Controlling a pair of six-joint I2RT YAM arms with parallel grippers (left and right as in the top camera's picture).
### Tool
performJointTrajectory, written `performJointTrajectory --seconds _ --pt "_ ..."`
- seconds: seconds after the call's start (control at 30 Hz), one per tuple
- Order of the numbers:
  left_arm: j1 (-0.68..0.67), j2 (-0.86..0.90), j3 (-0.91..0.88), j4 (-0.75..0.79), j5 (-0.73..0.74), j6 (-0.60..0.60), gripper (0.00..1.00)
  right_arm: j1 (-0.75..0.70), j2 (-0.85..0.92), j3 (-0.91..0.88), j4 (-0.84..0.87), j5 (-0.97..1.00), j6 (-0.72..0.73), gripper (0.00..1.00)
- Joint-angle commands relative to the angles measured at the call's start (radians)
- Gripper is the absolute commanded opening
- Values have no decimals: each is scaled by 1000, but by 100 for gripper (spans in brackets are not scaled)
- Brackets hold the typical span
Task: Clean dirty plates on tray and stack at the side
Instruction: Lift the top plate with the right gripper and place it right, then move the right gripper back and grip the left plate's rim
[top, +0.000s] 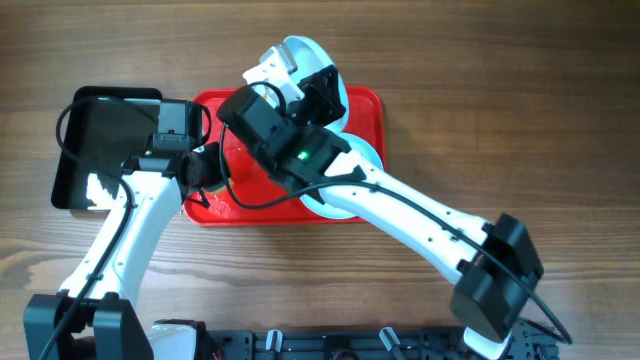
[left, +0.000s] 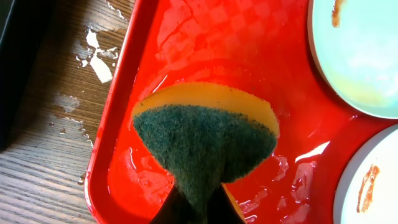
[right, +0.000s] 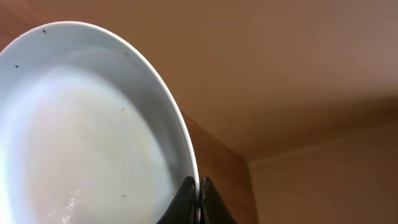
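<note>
The left gripper (left: 196, 208) is pinched narrow on a yellow-and-green sponge (left: 205, 134), low over the wet near-left corner of the red tray (left: 205, 37). I cannot tell whether the sponge touches the tray. Water is pooled on the tray floor and has spattered onto the wooden table (left: 43, 168) beside it, so everything here probably handles slick.

Just beyond the sponge, two dirty plates lie flat on the tray, the nearer plate (left: 373, 155) and the farther plate (left: 364, 56), each with a brown smear. The right arm stretches right over them. If the sponge goes for either one now, the two arms could knock together.

At the tray's far edge the right gripper (right: 199, 199) is closed on the thin rim of the lifted plate (right: 81, 124), held tilted in the air. Such a small bite on a possibly wet rim could let the plate pivot or slip and drop onto the tray.

The count is three plates (the arm hides most of two from overhead), one sponge, one red tray and one black tray (top: 100, 140).
</note>
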Motion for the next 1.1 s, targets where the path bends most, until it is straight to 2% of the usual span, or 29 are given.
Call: performJointTrajectory --seconds 0.0,0.07,0.17,0.23,0.27,0.4,0.47,0.53,0.67,0.73,0.77,0.87,0.93,0.97,1.0,1.03,1.07 --pt "5 -5 12 0 9 12 4 5 -79 30 -90 -53 137 4" --pt "4 -5 12 0 9 12 4 -29 -108 30 -259 -352 327 4" --pt "4 -5 12 0 9 12 4 -193 -115 30 -374 -800 598 4" --pt "4 -5 12 0 9 12 4 -359 -115 30 -414 -1116 629 4" --pt "4 -5 12 0 9 12 4 -486 -115 30 -443 -1225 631 4" --pt "4 -5 12 8 13 12 4 -943 -115 -27 -509 -1280 670 4" --pt "3 -5 12 8 12 12 4 -1086 -115 -170 -411 -1298 671 4" --pt "3 -5 11 7 12 12 4 -1148 -115 -308 -275 -1293 671 4" --pt "3 -5 10 9 12 12 4 -1151 -114 -424 -161 -1293 670 4" --pt "3 -5 10 9 12 12 4 -1151 -115 -426 -167 -1327 653 17" --pt "3 -5 10 8 12 12 4 -1151 -116 -425 -167 -1448 581 19" --pt "3 -5 10 9 12 11 4 -1146 -121 -420 -180 -1876 526 22" --pt "3 -5 10 9 12 11 4 -1102 -140 -385 -211 -2020 457 26" --pt "3 -5 10 8 12 11 4 -1061 -154 -354 -237 -2018 429 31" --pt "3 -5 10 8 12 11 4 -1003 -169 -320 -256 -1997 408 40" --pt "3 -5 10 11 12 8 4 -937 -180 -283 -266 -1943 409 61" --pt "3 -5 10 19 13 8 4 -837 -183 -222 -279 -1832 410 88"
